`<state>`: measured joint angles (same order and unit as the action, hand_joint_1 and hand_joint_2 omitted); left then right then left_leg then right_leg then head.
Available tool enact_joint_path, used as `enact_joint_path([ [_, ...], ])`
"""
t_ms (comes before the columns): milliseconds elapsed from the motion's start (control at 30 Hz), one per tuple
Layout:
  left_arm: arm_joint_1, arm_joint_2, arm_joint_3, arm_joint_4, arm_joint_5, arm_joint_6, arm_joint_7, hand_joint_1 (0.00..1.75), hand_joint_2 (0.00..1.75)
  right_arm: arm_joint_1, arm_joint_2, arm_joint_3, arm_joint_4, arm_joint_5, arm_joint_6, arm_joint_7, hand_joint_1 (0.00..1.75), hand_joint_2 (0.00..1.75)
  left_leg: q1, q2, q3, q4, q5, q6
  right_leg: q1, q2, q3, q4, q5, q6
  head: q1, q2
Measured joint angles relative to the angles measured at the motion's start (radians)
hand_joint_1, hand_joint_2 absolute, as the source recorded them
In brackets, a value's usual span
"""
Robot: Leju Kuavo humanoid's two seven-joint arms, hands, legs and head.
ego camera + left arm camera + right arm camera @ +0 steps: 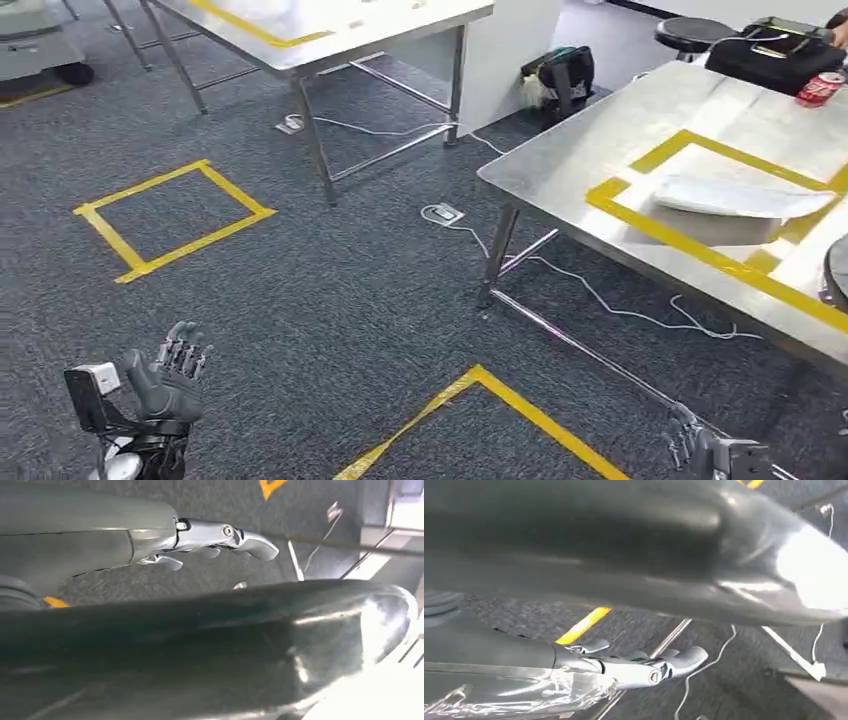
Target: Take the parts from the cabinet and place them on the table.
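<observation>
head view: left hand (170,375) lower left, fingers spread, empty; steel surface (600,150) upper right. right wrist view: right hand (644,667) fingers extended, holding nothing, above carpet (724,680).

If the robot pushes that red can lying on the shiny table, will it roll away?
Probably. The red can lies on its side on the smooth steel table, so a nudge across it would likely set it rolling. It looks small, likely light. Whether it's full can't be told.

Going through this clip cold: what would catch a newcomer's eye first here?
Probably the bright yellow tape square on the dark grey carpet at left, and the shiny steel table at right, marked with yellow tape, with a white bag lying on it and a red drink can near its far edge. Low in the head view, the left hand and right hand hold nothing.
</observation>
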<state>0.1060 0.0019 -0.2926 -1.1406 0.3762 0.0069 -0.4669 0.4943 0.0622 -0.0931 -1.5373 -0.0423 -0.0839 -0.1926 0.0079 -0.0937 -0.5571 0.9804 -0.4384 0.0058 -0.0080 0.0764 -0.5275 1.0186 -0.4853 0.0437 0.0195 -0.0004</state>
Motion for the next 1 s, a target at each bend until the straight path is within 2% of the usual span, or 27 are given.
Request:
enact_joint_path([
  [33, -0.002, 0.0, 0.0, 0.0, 0.0, 0.0, -0.001, 0.0, 0.0, 0.0, -0.002, 0.003, 0.003, -0.001, -0.001, 0.0, 0.0, 0.0, -0.004, -0.012, -0.007, 0.004, 0.003, -0.006, -0.004, 0.024, 0.006, -0.018, -0.008, 0.0, -0.002, 0.0],
  [100, -0.002, 0.0, -0.001, 0.0, -0.003, 0.0, -0.002, 0.0, 0.0, 0.001, -0.006, 0.007, 0.006, -0.005, -0.007, -0.003, 0.0, 0.0, 0.004, -0.034, -0.022, 0.003, 0.013, -0.021, 0.002, 0.005, 0.009, -0.017, -0.01, -0.004, 0.0, 0.0],
  [133, 0.002, 0.001, -0.001, 0.0, -0.003, 0.001, -0.002, 0.0, 0.0, -0.001, -0.009, 0.011, 0.008, -0.01, -0.011, -0.004, 0.0, 0.0, 0.008, -0.045, -0.026, -0.001, 0.019, -0.03, 0.005, -0.004, 0.006, -0.015, -0.007, -0.009, -0.001, 0.0],
  [167, 0.003, 0.004, -0.001, 0.0, -0.004, 0.001, -0.002, 0.0, 0.0, -0.002, -0.01, 0.014, 0.008, -0.01, -0.012, -0.006, 0.0, 0.0, 0.005, -0.058, -0.028, -0.001, 0.022, -0.037, 0.0, -0.019, 0.008, -0.025, 0.0, -0.017, -0.003, 0.0],
  [200, 0.005, 0.005, -0.001, 0.0, -0.005, 0.002, -0.002, 0.0, 0.0, -0.004, -0.011, 0.016, 0.009, -0.013, -0.014, -0.007, 0.0, 0.0, 0.002, -0.014, -0.035, 0.013, 0.006, -0.036, -0.002, -0.034, 0.012, -0.03, 0.005, -0.023, -0.001, 0.0],
  [233, 0.002, 0.003, -0.003, 0.0, -0.007, 0.002, -0.003, 0.0, 0.0, -0.003, -0.011, 0.018, 0.009, -0.013, -0.015, -0.009, 0.0, 0.0, -0.002, 0.034, -0.058, 0.061, -0.03, -0.039, -0.002, -0.047, 0.011, -0.031, 0.006, -0.027, -0.011, 0.0],
  [267, -0.003, 0.003, -0.005, 0.0, -0.008, 0.002, -0.003, 0.0, 0.0, -0.001, -0.014, 0.018, 0.011, -0.014, -0.016, -0.009, 0.0, 0.0, -0.001, 0.058, -0.093, 0.133, -0.07, -0.042, 0.0, -0.062, 0.009, -0.031, 0.006, -0.029, -0.013, 0.0],
  [300, -0.005, 0.003, -0.006, 0.0, -0.008, 0.003, -0.003, 0.0, 0.0, 0.001, -0.016, 0.018, 0.013, -0.016, -0.018, -0.009, 0.0, 0.0, -0.001, 0.073, -0.134, 0.221, -0.109, -0.045, 0.003, -0.08, 0.007, -0.031, 0.005, -0.031, -0.011, 0.0],
  [333, -0.003, 0.004, -0.008, 0.0, -0.008, 0.003, -0.003, 0.0, 0.0, 0.001, -0.017, 0.019, 0.016, -0.018, -0.019, -0.009, 0.0, 0.0, -0.001, 0.079, -0.167, 0.291, -0.133, -0.047, 0.004, -0.096, 0.005, -0.031, 0.005, -0.031, -0.013, 0.0],
  [367, 0.0, 0.005, -0.008, 0.0, -0.008, 0.003, -0.003, 0.0, 0.0, 0.0, -0.018, 0.019, 0.018, -0.018, -0.02, -0.009, 0.0, 0.0, -0.001, 0.08, -0.176, 0.313, -0.132, -0.048, 0.004, -0.11, 0.005, -0.031, 0.005, -0.031, -0.012, 0.0],
  [400, 0.002, 0.005, -0.009, 0.0, -0.008, 0.003, -0.003, 0.0, 0.0, -0.001, -0.018, 0.02, 0.02, -0.019, -0.021, -0.01, 0.0, 0.0, -0.001, 0.082, -0.159, 0.288, -0.107, -0.048, 0.005, -0.125, 0.005, -0.031, 0.005, -0.031, -0.013, 0.0],
  [433, 0.001, 0.005, -0.009, 0.0, -0.009, 0.004, -0.003, 0.0, 0.0, -0.002, -0.019, 0.021, 0.022, -0.02, -0.022, -0.01, 0.0, 0.0, -0.001, 0.085, -0.125, 0.226, -0.07, -0.046, 0.005, -0.139, 0.006, -0.031, 0.005, -0.031, -0.012, 0.0],
  [467, 0.001, 0.006, -0.01, 0.0, -0.01, 0.004, -0.003, 0.0, 0.0, -0.003, -0.019, 0.021, 0.023, -0.021, -0.024, -0.011, 0.0, 0.0, -0.001, 0.098, -0.071, 0.133, -0.028, -0.044, 0.005, -0.152, 0.009, -0.031, 0.004, -0.03, -0.013, 0.0],
  [500, 0.0, 0.006, -0.01, 0.0, -0.01, 0.004, -0.003, 0.0, 0.0, -0.005, -0.019, 0.021, 0.024, -0.022, -0.025, -0.011, 0.0, 0.0, -0.003, 0.138, -0.02, 0.049, 0.0, -0.041, 0.006, -0.162, 0.012, -0.03, 0.001, -0.026, -0.013, 0.0],
  [533, -0.005, 0.006, -0.011, 0.0, -0.01, 0.004, -0.003, 0.0, 0.0, -0.004, -0.021, 0.022, 0.025, -0.024, -0.026, -0.013, 0.0, 0.0, -0.012, 0.195, 0.005, 0.001, -0.01, -0.04, 0.017, -0.173, 0.008, -0.025, -0.005, -0.018, -0.014, 0.0],
  [567, -0.007, 0.006, -0.013, 0.0, -0.011, 0.005, -0.004, 0.0, 0.0, -0.003, -0.024, 0.022, 0.027, -0.026, -0.028, -0.014, 0.0, 0.0, -0.01, 0.172, 0.001, 0.002, -0.006, -0.025, 0.018, -0.18, 0.001, -0.023, -0.007, -0.014, -0.011, 0.0],
  [600, -0.005, 0.007, -0.014, 0.0, -0.011, 0.005, -0.005, 0.0, 0.0, -0.005, -0.026, 0.022, 0.028, -0.027, -0.029, -0.016, 0.0, 0.0, -0.012, 0.161, -0.003, 0.002, -0.008, -0.02, 0.018, -0.193, 0.015, -0.025, -0.008, -0.011, -0.008, 0.0],
  [667, 0.0, 0.009, -0.015, 0.0, -0.013, 0.007, -0.004, 0.0, 0.0, -0.01, -0.028, 0.026, 0.031, -0.031, -0.031, -0.019, 0.0, 0.0, -0.014, 0.138, -0.007, -0.001, -0.002, -0.007, 0.016, -0.214, 0.021, -0.028, -0.008, -0.002, -0.01, 0.0],
  [700, 0.001, 0.009, -0.017, 0.0, -0.015, 0.008, -0.005, 0.0, 0.0, -0.011, -0.029, 0.029, 0.032, -0.031, -0.031, -0.02, 0.0, 0.0, -0.008, 0.127, -0.007, -0.003, 0.003, 0.0, 0.011, -0.171, 0.012, -0.017, -0.021, 0.01, -0.007, 0.0],
  [733, -0.002, 0.011, -0.017, 0.0, -0.016, 0.009, -0.005, 0.0, 0.0, -0.011, -0.031, 0.032, 0.034, -0.033, -0.032, -0.024, 0.0, 0.0, -0.006, 0.118, -0.008, -0.003, 0.005, 0.004, 0.009, -0.119, -0.002, 0.022, -0.051, 0.012, -0.004, 0.0],
  [767, -0.004, 0.011, -0.018, 0.0, -0.018, 0.01, -0.005, 0.0, 0.0, -0.01, -0.032, 0.033, 0.036, -0.034, -0.034, -0.024, 0.0, 0.0, -0.006, 0.105, -0.01, -0.003, 0.006, 0.009, 0.007, -0.093, -0.036, 0.099, -0.093, 0.013, -0.002, 0.0],
  [833, -0.004, 0.011, -0.019, 0.0, -0.018, 0.01, -0.005, 0.0, 0.0, -0.007, -0.035, 0.035, 0.043, -0.036, -0.036, -0.025, 0.0, 0.0, -0.008, 0.078, -0.014, -0.003, 0.008, 0.011, 0.008, -0.078, -0.117, 0.268, -0.16, 0.013, 0.0, 0.0],
  [867, -0.001, 0.011, -0.019, 0.0, -0.019, 0.011, -0.004, 0.0, 0.0, -0.007, -0.036, 0.036, 0.046, -0.037, -0.037, -0.026, 0.0, 0.0, -0.008, 0.064, -0.015, -0.003, 0.009, 0.012, 0.007, -0.078, -0.141, 0.307, -0.164, 0.012, -0.002, 0.0],
  [900, -0.001, 0.011, -0.019, 0.0, -0.019, 0.011, -0.005, 0.0, 0.0, -0.007, -0.036, 0.037, 0.048, -0.039, -0.039, -0.027, 0.0, 0.0, -0.008, 0.05, -0.014, -0.002, 0.01, 0.011, 0.007, -0.078, -0.138, 0.294, -0.143, 0.011, -0.001, 0.0],
  [933, -0.001, 0.011, -0.019, 0.0, -0.02, 0.013, -0.005, 0.0, 0.0, -0.008, -0.037, 0.037, 0.051, -0.04, -0.04, -0.028, 0.0, 0.0, -0.008, 0.033, -0.013, -0.002, 0.01, 0.011, 0.007, -0.076, -0.11, 0.229, -0.097, 0.008, -0.001, 0.0],
  [967, -0.001, 0.011, -0.02, 0.0, -0.02, 0.014, -0.005, 0.0, 0.0, -0.009, -0.039, 0.038, 0.052, -0.042, -0.042, -0.029, 0.0, 0.0, -0.008, 0.017, -0.012, -0.002, 0.012, 0.008, 0.005, -0.065, -0.067, 0.133, -0.045, 0.006, -0.001, 0.0],
  [1000, -0.001, 0.011, -0.021, 0.0, -0.021, 0.017, -0.005, 0.0, 0.0, -0.011, -0.04, 0.039, 0.054, -0.042, -0.043, -0.03, 0.0, 0.0, -0.007, 0.004, -0.011, -0.001, 0.013, 0.006, 0.001, -0.037, -0.023, 0.042, -0.003, 0.005, -0.001, 0.0],
])
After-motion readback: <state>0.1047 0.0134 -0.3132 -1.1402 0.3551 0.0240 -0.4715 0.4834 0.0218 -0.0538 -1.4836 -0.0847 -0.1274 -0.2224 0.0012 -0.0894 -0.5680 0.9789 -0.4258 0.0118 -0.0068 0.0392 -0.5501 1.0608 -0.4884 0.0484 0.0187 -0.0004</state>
